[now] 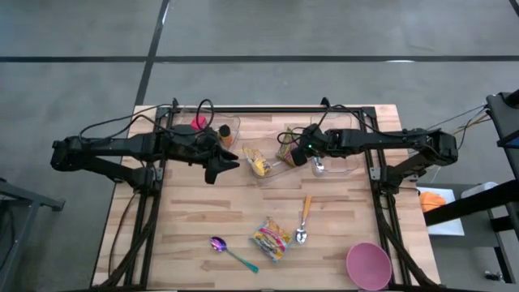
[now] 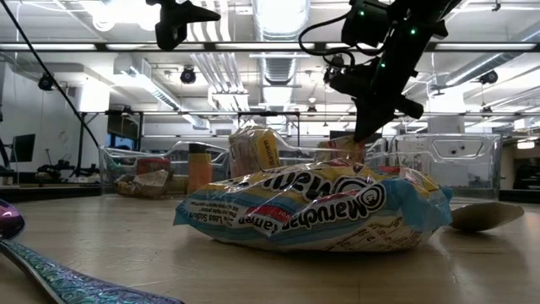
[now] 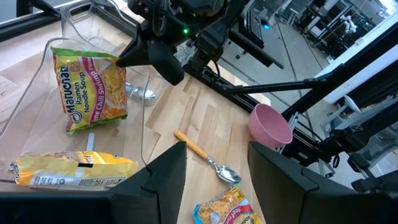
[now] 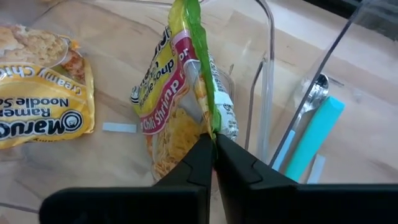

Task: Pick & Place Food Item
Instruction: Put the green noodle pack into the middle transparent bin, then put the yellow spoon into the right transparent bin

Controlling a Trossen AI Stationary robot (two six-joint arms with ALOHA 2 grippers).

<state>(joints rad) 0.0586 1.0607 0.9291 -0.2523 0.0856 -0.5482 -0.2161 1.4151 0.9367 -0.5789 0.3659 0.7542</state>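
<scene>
ramen packets (image 1: 271,238) – 3 | spoons (image 1: 303,219) – 3 | right pincer (image 4: 214,144) – pinching lime-chili packet (image 4: 180,93) | left pincer (image 3: 216,165) – agape, empty

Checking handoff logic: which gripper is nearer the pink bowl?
Right. The right gripper, shut on the lime chili shrimp ramen packet, is closer to the pink bowl than the open left gripper, farther across the table.

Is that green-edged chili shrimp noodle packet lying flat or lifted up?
Lifted: the right end effector pinches the green-edged chili shrimp ramen packet on edge.

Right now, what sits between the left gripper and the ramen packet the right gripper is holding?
In the high view, between the left gripper and the Chili Shrimp ramen packet lies a yellow Creamy Chicken ramen packet, inside a clear bin.
</scene>
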